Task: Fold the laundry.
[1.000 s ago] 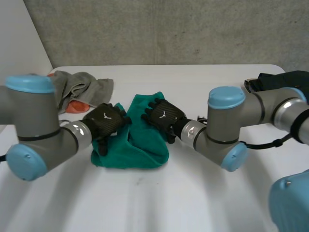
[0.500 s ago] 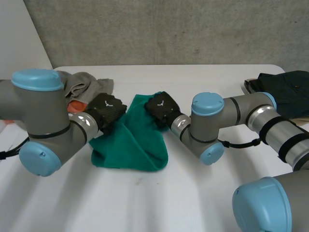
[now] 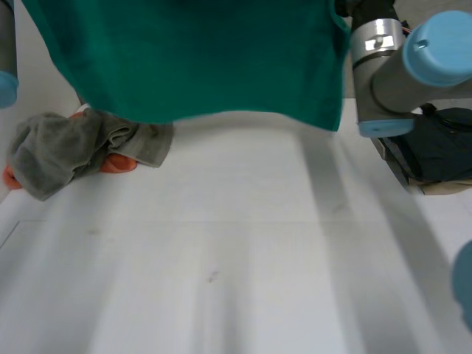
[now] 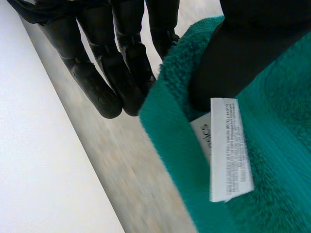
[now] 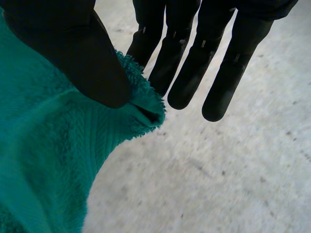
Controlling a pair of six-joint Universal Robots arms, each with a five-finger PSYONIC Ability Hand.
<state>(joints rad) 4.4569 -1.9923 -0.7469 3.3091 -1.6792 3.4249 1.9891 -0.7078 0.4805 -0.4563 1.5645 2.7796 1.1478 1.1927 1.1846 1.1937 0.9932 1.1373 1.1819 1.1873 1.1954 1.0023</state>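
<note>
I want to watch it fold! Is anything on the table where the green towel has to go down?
Nothing visible. The table below the hanging green towel is bare; a grey cloth lies off to the left, dark clothes to the right.

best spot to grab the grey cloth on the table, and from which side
Probably its flat flap, at the end nearest the middle of the white table. The grey cloth is bunched over something orange, but that flap lies spread out, so a pinch coming down from that open side could take one layer. The left hand and right hand both pinch the green towel.
</note>
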